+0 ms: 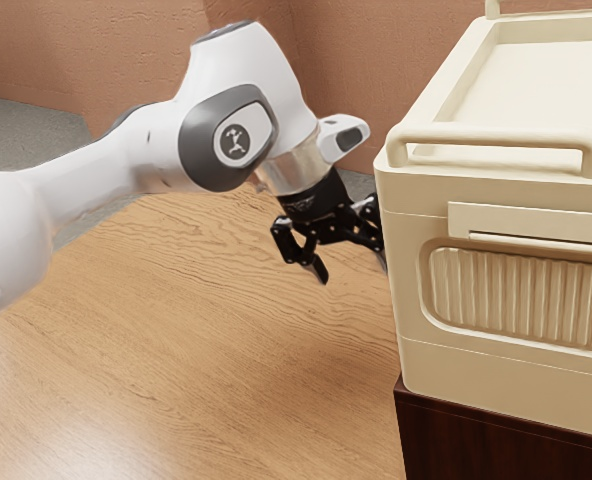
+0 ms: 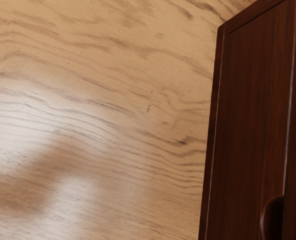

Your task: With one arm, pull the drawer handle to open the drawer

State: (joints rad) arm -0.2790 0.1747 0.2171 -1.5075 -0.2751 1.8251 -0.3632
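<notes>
One cream case point(image 1: 436, 366) | one dark stand point(image 1: 496, 440) beneath | one tool point(image 1: 353, 266), two fingers point(image 1: 319, 269) apart

We count one robot arm point(image 1: 86, 180), one black gripper point(image 1: 354, 272) with two fingers point(image 1: 319, 268), one cream case point(image 1: 476, 365) bearing two top rails point(image 1: 496, 136), one of them partly cut off, one ribbed panel point(image 1: 526, 300), one dark wooden cabinet point(image 1: 496, 440), one wood-grained floor point(image 1: 176, 350)

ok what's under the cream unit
The cream unit stands on a dark brown wooden base, whose front shows below it. The surface directly beneath the unit is covered, so I can't tell if anything else is there.
</notes>
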